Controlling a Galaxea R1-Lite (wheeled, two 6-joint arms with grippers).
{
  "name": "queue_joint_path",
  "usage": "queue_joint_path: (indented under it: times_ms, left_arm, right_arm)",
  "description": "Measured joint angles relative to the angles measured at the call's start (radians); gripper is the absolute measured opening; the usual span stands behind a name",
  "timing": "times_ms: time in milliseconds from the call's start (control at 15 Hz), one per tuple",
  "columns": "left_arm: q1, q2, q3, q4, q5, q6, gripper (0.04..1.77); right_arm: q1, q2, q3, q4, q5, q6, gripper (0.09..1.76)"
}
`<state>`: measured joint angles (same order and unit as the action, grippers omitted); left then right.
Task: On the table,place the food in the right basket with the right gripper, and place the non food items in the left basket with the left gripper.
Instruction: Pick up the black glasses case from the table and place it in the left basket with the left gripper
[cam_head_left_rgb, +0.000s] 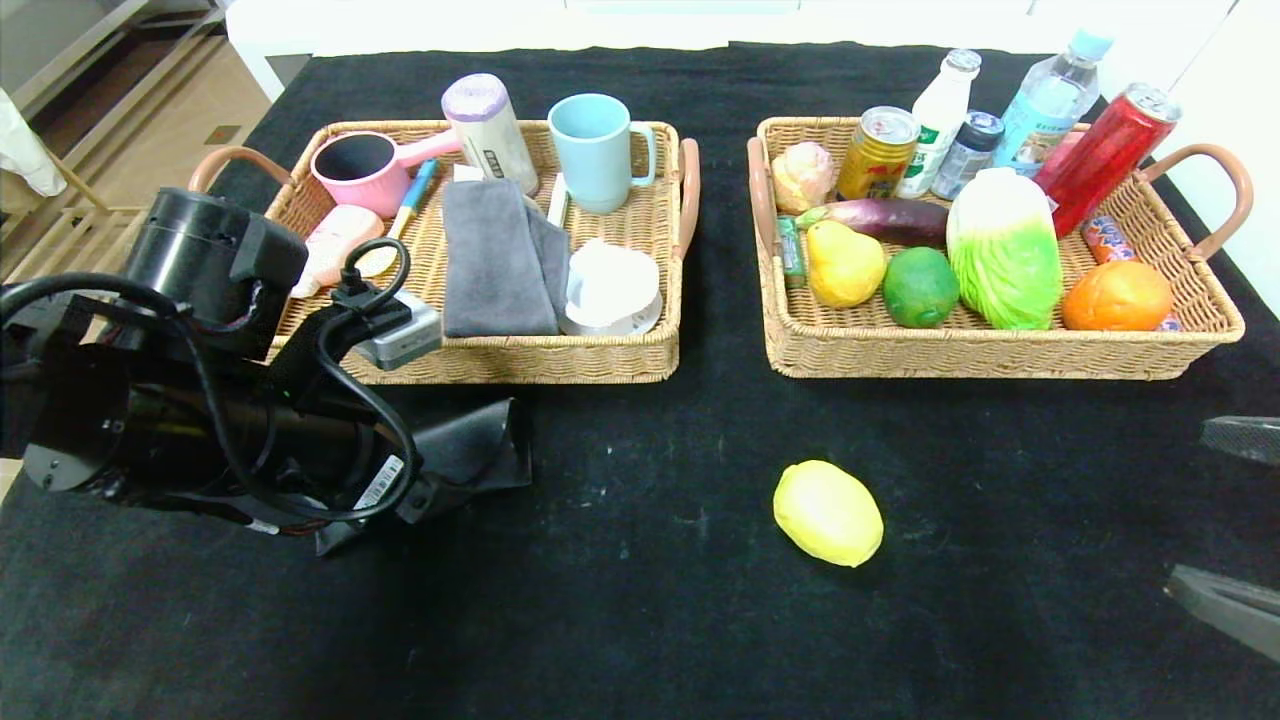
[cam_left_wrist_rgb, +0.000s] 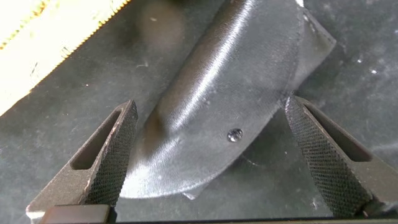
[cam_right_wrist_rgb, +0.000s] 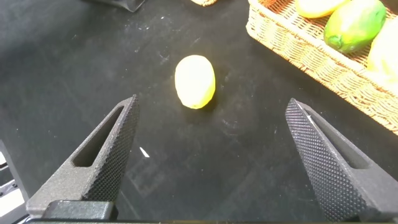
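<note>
Two items remain loose on the black table: a black case lying just in front of the left basket, and a lemon in front of the right basket, well apart from the case. The left gripper hangs low over the case, jaws wide apart and straddling it, one finger at each side, neither yet pressing on it as far as the wrist view shows. The right gripper waits at the table's right edge, jaws likewise spread, the lemon ahead of it and untouched.

The case looks like smooth, glossy leather or vinyl with a snap stud on its flap: probably light, somewhat stiff but with give, and slick under the pads. A grip across its narrow width near the middle, clear of the loose flap edge, seems safest, since a pinch on the flap alone could let it fold or slide out.

The lemon appears firm, rounded and apt to roll; closing across its short axis at the widest part should hold it best
</note>
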<state>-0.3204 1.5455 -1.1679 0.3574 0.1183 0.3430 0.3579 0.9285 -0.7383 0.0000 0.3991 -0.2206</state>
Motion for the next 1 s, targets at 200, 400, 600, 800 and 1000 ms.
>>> queue_joint_path:
  times_ms: [200, 400, 600, 800, 1000]
  left_arm:
    - [0.000, 0.010, 0.002, 0.001, 0.000, -0.001, 1.72]
    - [-0.001, 0.023, 0.019, -0.006, 0.001, -0.003, 1.72]
    - [-0.007, 0.034, 0.025, -0.009, 0.002, -0.005, 1.72]
    - [-0.008, 0.039, 0.028, -0.006, 0.001, -0.006, 1.72]
    - [-0.008, 0.041, 0.032, -0.007, 0.003, -0.010, 1.43]
  right_arm:
    - [0.003, 0.000, 0.001, 0.000, 0.000, 0.000, 1.71]
    - [0.005, 0.000, 0.004, 0.000, 0.000, -0.001, 1.71]
    - [0.009, 0.000, 0.007, 0.000, 0.000, -0.012, 1.71]
    - [0.009, 0.000, 0.008, 0.000, 0.000, -0.013, 1.71]
    - [0.009, 0.000, 0.008, 0.000, 0.000, -0.013, 1.71]
